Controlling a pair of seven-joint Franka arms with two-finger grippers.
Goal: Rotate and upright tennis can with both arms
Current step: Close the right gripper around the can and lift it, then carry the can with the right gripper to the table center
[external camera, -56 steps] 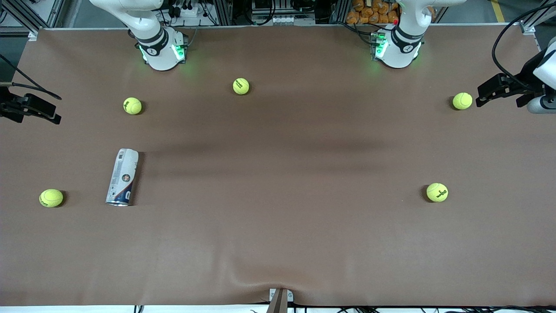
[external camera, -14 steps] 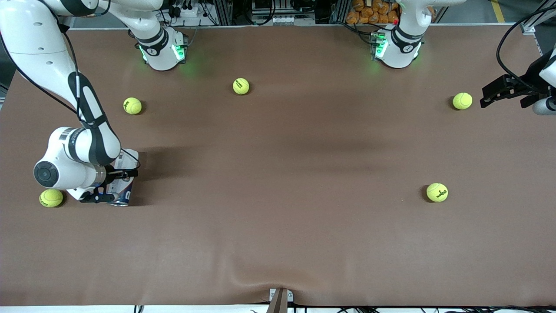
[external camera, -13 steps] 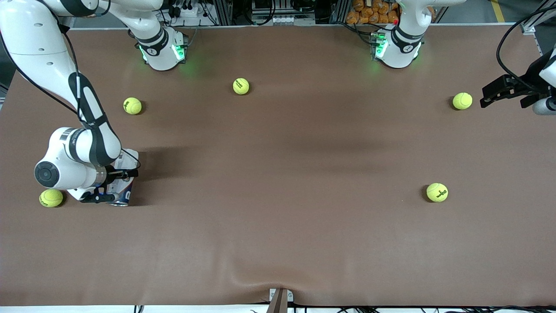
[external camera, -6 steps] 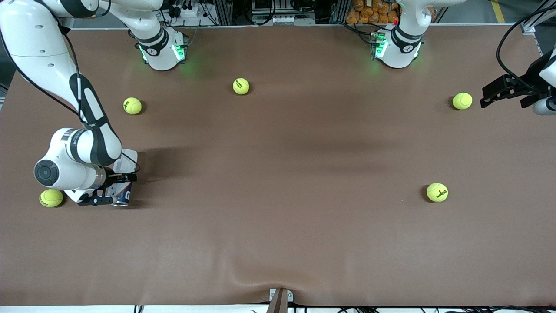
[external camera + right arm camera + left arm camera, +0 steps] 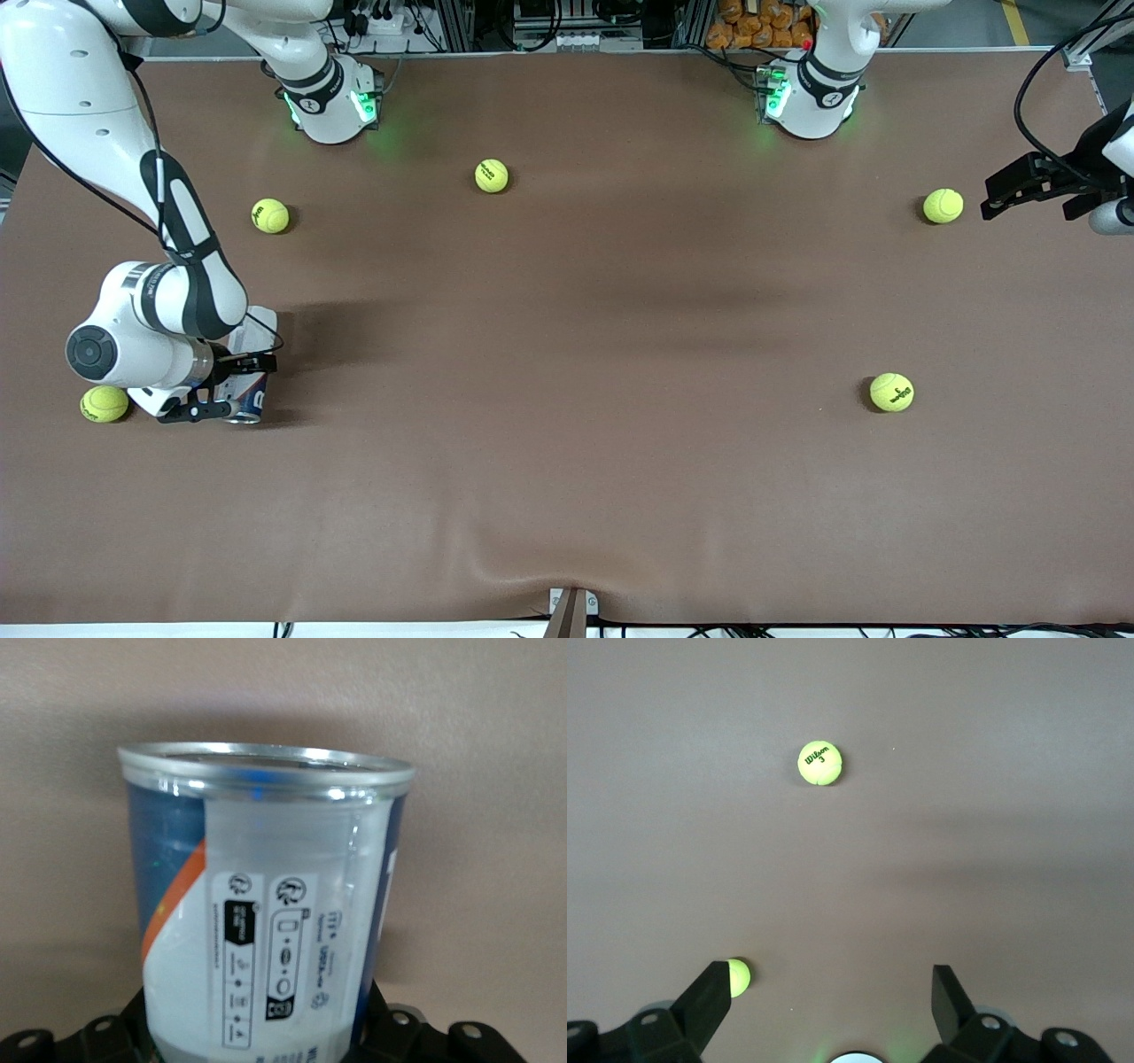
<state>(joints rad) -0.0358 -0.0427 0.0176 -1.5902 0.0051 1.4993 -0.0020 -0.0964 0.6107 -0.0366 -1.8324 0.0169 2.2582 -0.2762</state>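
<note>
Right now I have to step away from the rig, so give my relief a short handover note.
Right gripper: down on the can, one finger on each side of it, closing; a firm grip is not confirmed.
Left gripper: open, waiting above the table's edge at the left arm's end, close to a ball.
Can: lying on its side on the table at the right arm's end, metal rim toward the front camera.
Done: right arm has reached the can.
Left: secure the grip, rotate, stand it upright using both arms.

The brown tabletop [image 5: 567,443] carries the tennis can [image 5: 251,390] lying flat, one tennis ball [image 5: 104,403] beside it, four others well apart.
</note>
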